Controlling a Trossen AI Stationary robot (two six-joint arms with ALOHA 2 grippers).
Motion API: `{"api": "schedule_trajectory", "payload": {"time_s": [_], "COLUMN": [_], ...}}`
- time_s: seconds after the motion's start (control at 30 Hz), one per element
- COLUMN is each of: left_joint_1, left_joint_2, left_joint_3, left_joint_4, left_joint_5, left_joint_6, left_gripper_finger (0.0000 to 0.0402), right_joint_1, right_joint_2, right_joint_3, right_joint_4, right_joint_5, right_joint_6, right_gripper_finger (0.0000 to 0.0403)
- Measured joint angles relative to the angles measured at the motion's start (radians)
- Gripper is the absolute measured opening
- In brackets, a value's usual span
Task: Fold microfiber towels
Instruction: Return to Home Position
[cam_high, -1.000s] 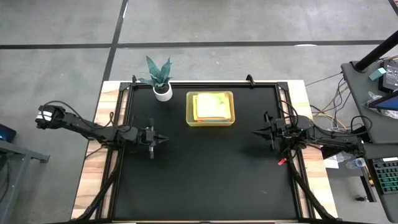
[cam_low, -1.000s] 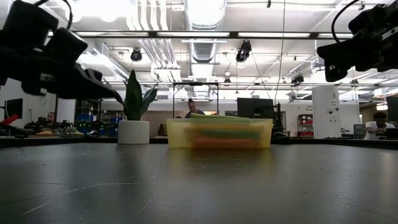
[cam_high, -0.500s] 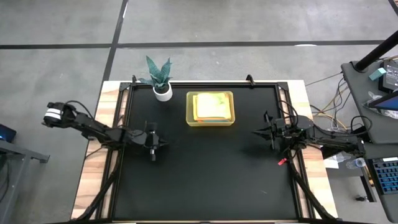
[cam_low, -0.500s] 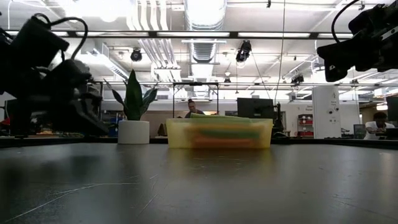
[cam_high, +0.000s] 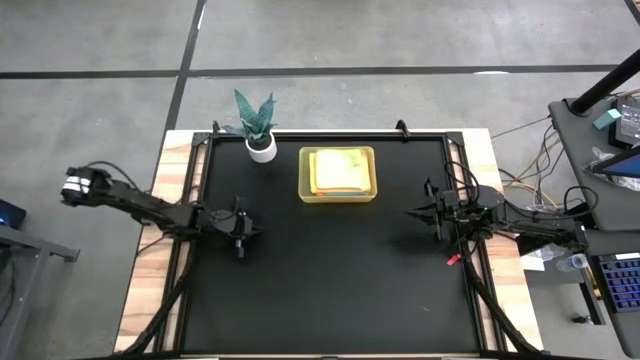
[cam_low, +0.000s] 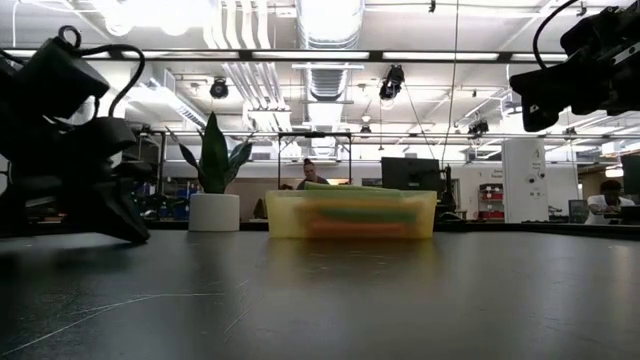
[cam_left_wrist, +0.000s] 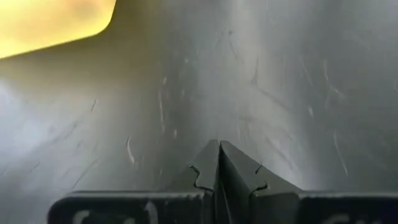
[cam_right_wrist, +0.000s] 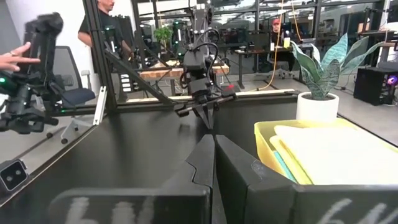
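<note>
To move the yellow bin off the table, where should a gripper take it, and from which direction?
Probably the bare rim of the bin on the right arm's side, pinched from above. The folded towels fill the middle, and the plant stands near the other side.

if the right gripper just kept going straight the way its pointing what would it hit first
Probably the left gripper: in the right wrist view it sits almost dead ahead of the shut right gripper, across the table. The bin lies off to one side of that line. Height difference is unclear.
</note>
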Motion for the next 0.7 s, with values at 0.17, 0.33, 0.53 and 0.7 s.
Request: {"api": "schedule_trajectory", "payload": {"time_s": [0.17,0.33,0.53,0.7], "left_joint_1": [0.0,0.0,0.0,0.0], "left_joint_2": [-0.256,-0.479,-0.656,-0.772], "left_joint_3": [0.001,0.002,0.002,0.002], "left_joint_4": [-0.21,-0.269,-0.272,-0.273], "left_joint_5": [0.0,0.005,0.006,0.006], "left_joint_6": [-0.001,-0.001,-0.001,-0.001], "left_gripper_finger": [0.0,0.0,0.0,0.0], "right_joint_1": [0.0,0.0,0.0,0.0], "right_joint_2": [0.0,0.0,0.0,0.0], "right_joint_3": [0.0,0.0,0.0,0.0], "right_joint_4": [0.0,0.0,0.0,0.0], "right_joint_5": [0.0,0.0,0.0,0.0], "right_joint_6": [0.0,0.001,0.002,0.002], "right_gripper_finger": [0.0009,0.0009,0.0009,0.0009]}}
